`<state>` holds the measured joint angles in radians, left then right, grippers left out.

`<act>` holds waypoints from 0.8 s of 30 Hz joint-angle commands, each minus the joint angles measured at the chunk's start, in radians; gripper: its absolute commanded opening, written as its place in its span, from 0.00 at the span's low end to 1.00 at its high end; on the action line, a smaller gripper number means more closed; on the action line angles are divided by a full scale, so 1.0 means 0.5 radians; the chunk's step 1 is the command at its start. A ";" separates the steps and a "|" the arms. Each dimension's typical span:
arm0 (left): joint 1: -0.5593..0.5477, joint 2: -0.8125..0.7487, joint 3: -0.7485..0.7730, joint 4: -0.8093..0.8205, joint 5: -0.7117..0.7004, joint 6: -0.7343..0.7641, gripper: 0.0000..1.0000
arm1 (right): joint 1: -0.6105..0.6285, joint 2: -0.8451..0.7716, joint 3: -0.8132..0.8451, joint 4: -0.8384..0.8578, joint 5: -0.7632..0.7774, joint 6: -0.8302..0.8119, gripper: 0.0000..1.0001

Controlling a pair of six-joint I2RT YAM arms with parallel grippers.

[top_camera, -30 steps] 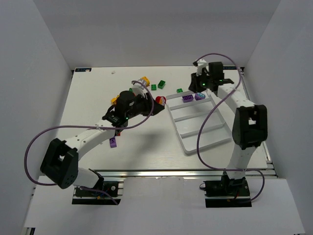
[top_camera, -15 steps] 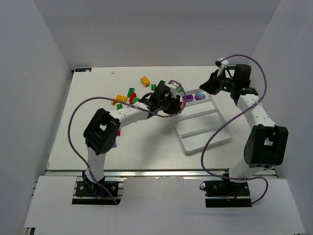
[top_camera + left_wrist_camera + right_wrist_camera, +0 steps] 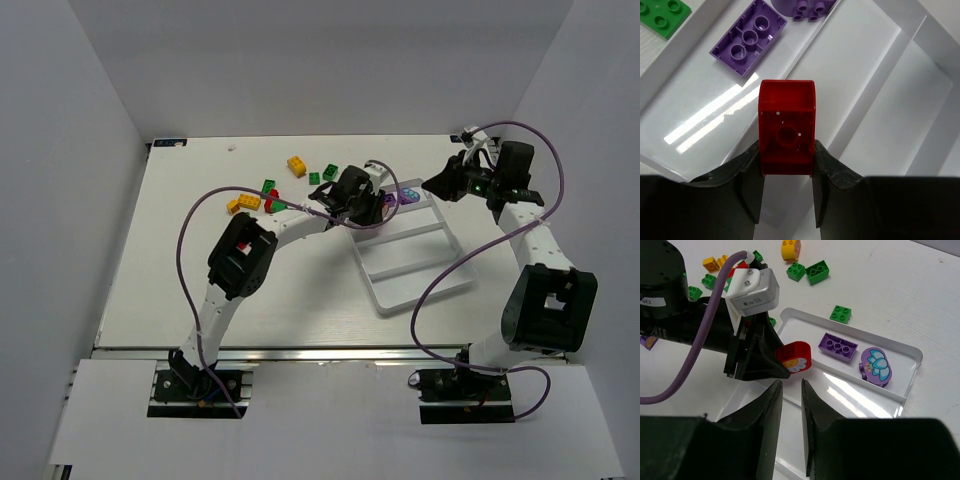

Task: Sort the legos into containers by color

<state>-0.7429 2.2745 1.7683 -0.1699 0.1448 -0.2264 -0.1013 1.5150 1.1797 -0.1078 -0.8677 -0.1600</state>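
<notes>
My left gripper [image 3: 376, 206] is shut on a red brick [image 3: 786, 127] and holds it above the far-left end of the white tray [image 3: 418, 278], over the second compartment. The brick's flower face shows in the right wrist view [image 3: 796, 357]. The far compartment holds a purple brick [image 3: 747, 43] and a purple brick with a pale flower top [image 3: 876, 367]. My right gripper [image 3: 791, 390] hangs above the tray's far right corner, empty, its fingers a narrow gap apart. Loose green [image 3: 329, 172], yellow [image 3: 296, 165] and red [image 3: 272, 200] bricks lie left of the tray.
A green brick [image 3: 840, 314] lies just outside the tray's far wall. The left arm stretches across the loose pile toward the tray. White walls enclose the table on three sides. The tray's two near compartments hold no bricks.
My left gripper has carried the red brick from the loose pile rightward to above the tray. My right gripper has pulled back to the right, away from the purple compartment.
</notes>
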 commanded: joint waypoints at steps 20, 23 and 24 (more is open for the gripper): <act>-0.094 0.031 0.280 -0.053 -0.075 -0.044 0.59 | -0.052 -0.054 -0.003 0.025 -0.096 0.016 0.33; -0.091 -0.130 0.234 -0.047 -0.182 -0.063 0.40 | -0.052 -0.069 0.021 -0.023 -0.133 -0.063 0.39; -0.088 -0.265 0.140 -0.013 -0.246 -0.081 0.27 | -0.055 -0.057 0.043 -0.078 -0.179 -0.130 0.44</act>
<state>-0.7879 2.3253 1.8671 -0.2066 0.0898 -0.2527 -0.1234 1.5150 1.1797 -0.1116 -0.9005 -0.1596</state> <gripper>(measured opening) 0.408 0.385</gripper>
